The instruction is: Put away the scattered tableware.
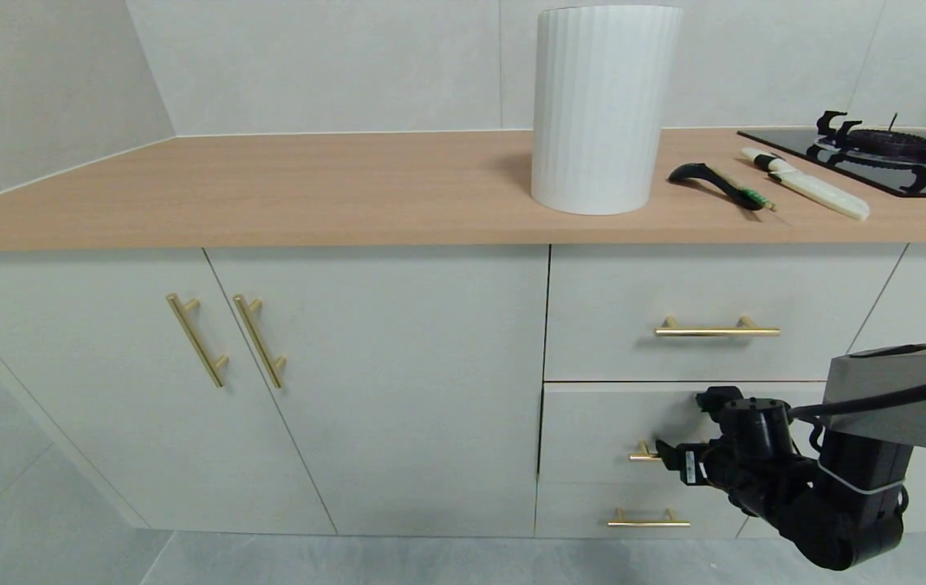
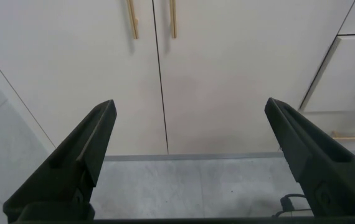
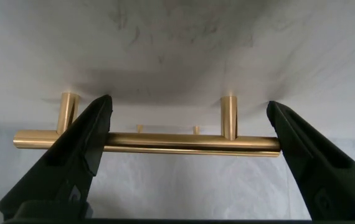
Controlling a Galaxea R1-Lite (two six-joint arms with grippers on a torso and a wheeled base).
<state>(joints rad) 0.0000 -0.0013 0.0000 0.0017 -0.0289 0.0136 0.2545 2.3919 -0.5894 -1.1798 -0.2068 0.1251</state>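
- While the white ribbed holder is stood upright on the wooden worktop, the scattered tableware is found lying flat just to its right.
- Nearest the holder, a black spoon is laid on the worktop, apart from the holder's wall.
- A thin stick with a green band is seen against the spoon's handle end; whether the two touch cannot be told.
- Farther right of the holder, a white-bladed knife is laid at a slant, its handle end toward the gas burner.
- Below the holder and slightly to its right, three stacked drawers are set: the top drawer, the middle drawer and the bottom drawer.
- The right gripper is held at the middle drawer's gold bar handle.
- Its fingers are spread wide, and the bar is seen across the gap between them; contact with the bar cannot be judged.
- Below and to the left of the holder, two cabinet doors are shut, and they are faced low down by the left gripper.
- Its fingers are likewise spread apart with nothing held, and the grey floor is seen beneath them.
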